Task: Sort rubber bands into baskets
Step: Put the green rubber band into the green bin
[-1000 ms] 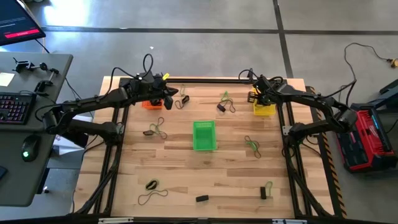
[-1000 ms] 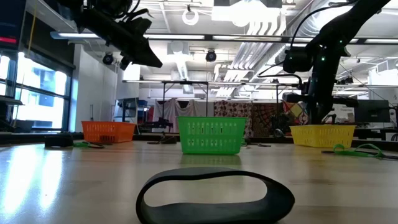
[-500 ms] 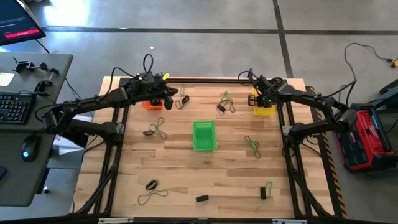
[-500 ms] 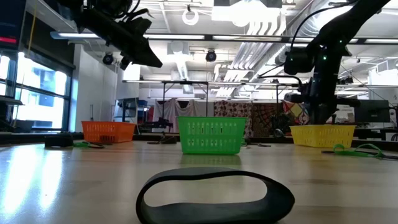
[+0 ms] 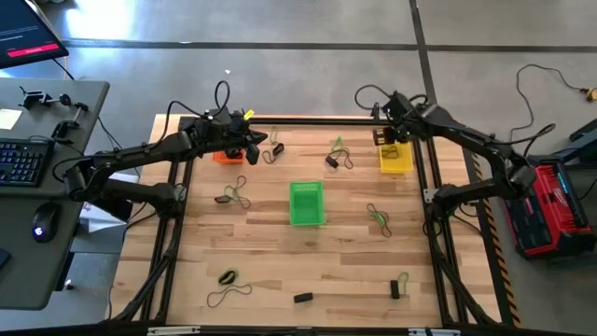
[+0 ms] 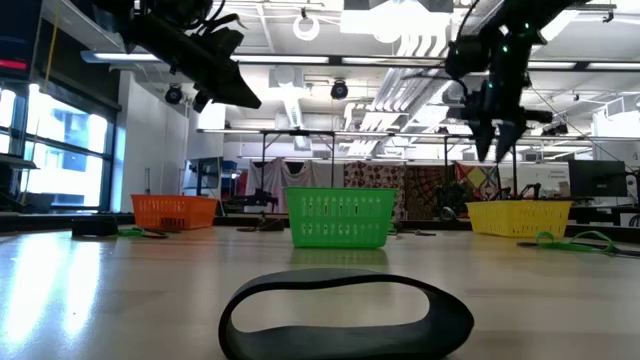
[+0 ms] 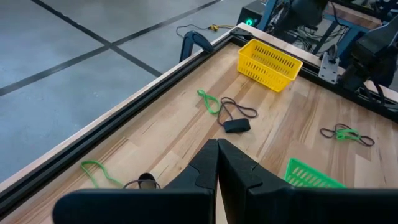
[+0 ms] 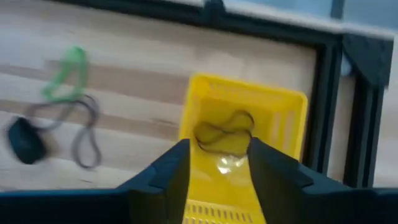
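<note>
Below the right gripper (image 8: 214, 163), fingers spread and empty, yellow basket (image 8: 283, 124) holding a tan rubber band (image 8: 225, 130), left gripper (image 7: 217, 163) closed, empty

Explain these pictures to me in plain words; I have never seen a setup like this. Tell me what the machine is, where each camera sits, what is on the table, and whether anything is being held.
This is a robot with two dark arms at a wooden table. One camera looks straight down, one sits at table-top height, and one rides on each wrist.

On the table stand three small baskets: the orange basket, the green basket and the yellow basket. Scattered rubber bands lie around them, black, green and tan; one black band lies right in front of the low camera.

The left gripper is beside the orange basket, fingers shut, holding nothing visible. The right gripper hovers above the yellow basket with its fingers open and empty; its wrist camera shows a tan band lying inside that basket.
</note>
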{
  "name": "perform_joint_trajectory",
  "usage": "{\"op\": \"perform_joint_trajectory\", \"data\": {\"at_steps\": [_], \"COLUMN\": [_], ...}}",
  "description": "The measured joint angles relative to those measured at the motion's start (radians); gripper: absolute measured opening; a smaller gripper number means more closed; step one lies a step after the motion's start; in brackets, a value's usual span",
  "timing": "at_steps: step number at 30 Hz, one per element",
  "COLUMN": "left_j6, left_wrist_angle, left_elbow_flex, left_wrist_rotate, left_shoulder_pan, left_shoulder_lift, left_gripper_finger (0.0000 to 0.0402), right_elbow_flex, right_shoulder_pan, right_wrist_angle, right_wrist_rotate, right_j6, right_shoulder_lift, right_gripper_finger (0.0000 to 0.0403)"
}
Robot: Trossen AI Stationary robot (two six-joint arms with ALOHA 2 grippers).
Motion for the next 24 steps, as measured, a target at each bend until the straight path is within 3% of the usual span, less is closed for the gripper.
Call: {"op": "perform_joint_trajectory", "data": {"at_steps": [8,17,24], "left_j6": [-0.006,-0.007,-0.001], "left_wrist_angle": [0.0,-0.011,-0.018], "left_elbow_flex": [0.0,0.0,0.0], "left_wrist_rotate": [0.0,0.0,0.025], "left_shoulder_pan": [0.0,0.0,0.0], "left_shoulder_lift": [0.0,0.0,0.0], "left_gripper_finger": [0.0,0.0,0.0], "right_elbow_flex": [0.085,0.085,0.085], "right_shoulder_pan": [0.061,0.18,0.286], "right_wrist_angle": [0.093,0.297,0.388], "right_wrist_rotate": [-0.049,-0.163,-0.161], "right_j6": [-0.066,-0.068,-0.059], "right_shoulder_lift": [0.0,0.0,0.009], "right_gripper_finger": [0.0012,0.0012,0.0008]}}
